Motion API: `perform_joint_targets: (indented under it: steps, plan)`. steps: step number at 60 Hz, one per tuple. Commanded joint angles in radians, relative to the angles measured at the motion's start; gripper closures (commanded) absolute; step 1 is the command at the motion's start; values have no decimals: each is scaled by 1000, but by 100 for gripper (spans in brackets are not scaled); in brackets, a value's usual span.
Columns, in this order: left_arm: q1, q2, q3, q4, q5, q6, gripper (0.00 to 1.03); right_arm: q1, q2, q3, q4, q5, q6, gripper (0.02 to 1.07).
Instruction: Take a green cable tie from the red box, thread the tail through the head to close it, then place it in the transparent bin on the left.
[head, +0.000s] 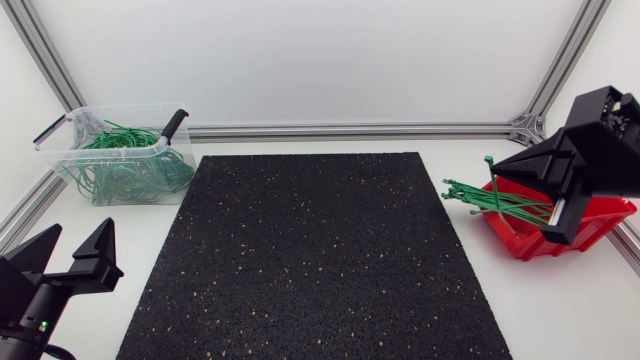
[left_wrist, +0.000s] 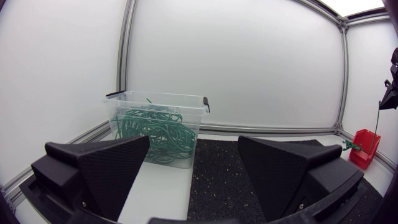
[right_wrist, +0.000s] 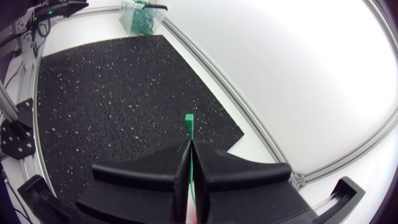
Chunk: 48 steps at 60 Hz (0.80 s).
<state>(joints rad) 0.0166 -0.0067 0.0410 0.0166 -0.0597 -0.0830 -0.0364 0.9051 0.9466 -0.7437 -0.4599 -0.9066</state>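
- White panels close in a white counter (head: 560, 300) with a black speckled mat (head: 320, 260) spread across its middle. That's your working ground.
- On the right, your right claw (right_wrist: 189, 163) hangs above the red box (head: 525, 243), fingers pressed together on a single green cable tie (right_wrist: 188, 121). One squared end pokes out ahead of the tips, and the rest hangs down toward the red box, in plain view.
- That pinch looks deliberate to me: one strand is singled out of the bundle, with an end left free for threading.
- The other ties (head: 480, 200) bristle out of the box over its mat-side edge, just beside the held one. That's your snag risk on the lift.
- Your left claw (left_wrist: 194, 146) sits at the near left corner of the counter, fingers spread wide with nothing between them. I'd judge it is placed there to take the free end.
- The transparent bin (head: 100, 149) stands at the far left, just off the mat's corner. It is open on top and holds a heap of green loops (head: 125, 165).
- The bin is well apart from the red box, with the whole mat between them.
- The tie isn't threaded yet. As far as I can tell, it is a straight strand.
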Motion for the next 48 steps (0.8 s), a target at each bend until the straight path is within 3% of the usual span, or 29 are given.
perform_joint_targets:
  steps: [1,28,48]
  plan:
    - [-3,-7,-41,-12,6,-9,4,23,37,84,-68,-39,55,101]
    - [0,-7,-41,-14,17,-9,4,102,357,405,-505,-324,133,101]
    - [2,-7,-41,-18,26,-9,4,101,525,445,-628,-471,94,101]
